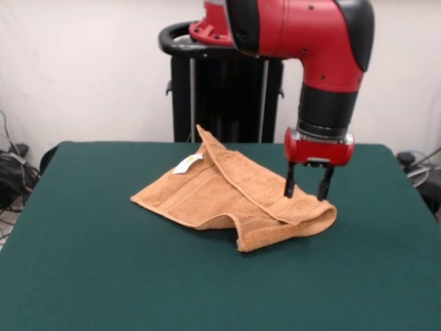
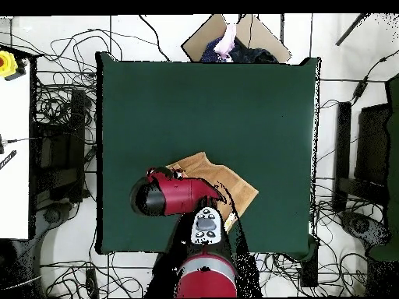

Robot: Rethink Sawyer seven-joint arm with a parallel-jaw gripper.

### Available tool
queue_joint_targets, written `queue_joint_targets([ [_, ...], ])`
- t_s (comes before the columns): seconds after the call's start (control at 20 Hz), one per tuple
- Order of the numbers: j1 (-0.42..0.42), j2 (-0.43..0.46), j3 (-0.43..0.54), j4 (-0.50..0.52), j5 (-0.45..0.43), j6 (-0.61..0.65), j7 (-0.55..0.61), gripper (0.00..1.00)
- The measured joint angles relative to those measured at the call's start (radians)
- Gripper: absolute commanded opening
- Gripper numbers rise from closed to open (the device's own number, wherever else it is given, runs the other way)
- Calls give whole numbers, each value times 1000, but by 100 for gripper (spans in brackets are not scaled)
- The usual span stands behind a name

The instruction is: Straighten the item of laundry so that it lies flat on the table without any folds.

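1. My claw [image 1: 306, 187] hangs straight down from the red and black arm with its two dark fingers apart, their tips at the upper layer of the small orange-tan terry towel [image 1: 227, 200] near its rounded fold at the picture's right in the front view. The fingers straddle a bit of cloth but are not closed on it.
2. I judge I am placed here because this doubled-over edge is what must be lifted and drawn back – pinching the top layer alone would let me peel it off the layer beneath.
3. The towel lies on the dark green felt-topped bench [image 1: 103, 276], towards the robot's side and well clear of every edge. In the overhead view my arm covers much of it.
4. It is folded, not flat: a flap runs diagonally across it, and one corner stands up in a peak towards the pedestal.
5. Its long axis runs from the spread corner at the picture's left, by the small white tag [image 1: 187, 163], to the fold under my claw – slanting slightly towards the camera.
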State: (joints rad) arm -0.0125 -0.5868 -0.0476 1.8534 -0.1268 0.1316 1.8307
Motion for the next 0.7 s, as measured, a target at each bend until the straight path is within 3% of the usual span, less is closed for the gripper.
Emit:
queue_joint_targets([
  [0.7,86,97,-57,-13,-2,-79,0,100],
])
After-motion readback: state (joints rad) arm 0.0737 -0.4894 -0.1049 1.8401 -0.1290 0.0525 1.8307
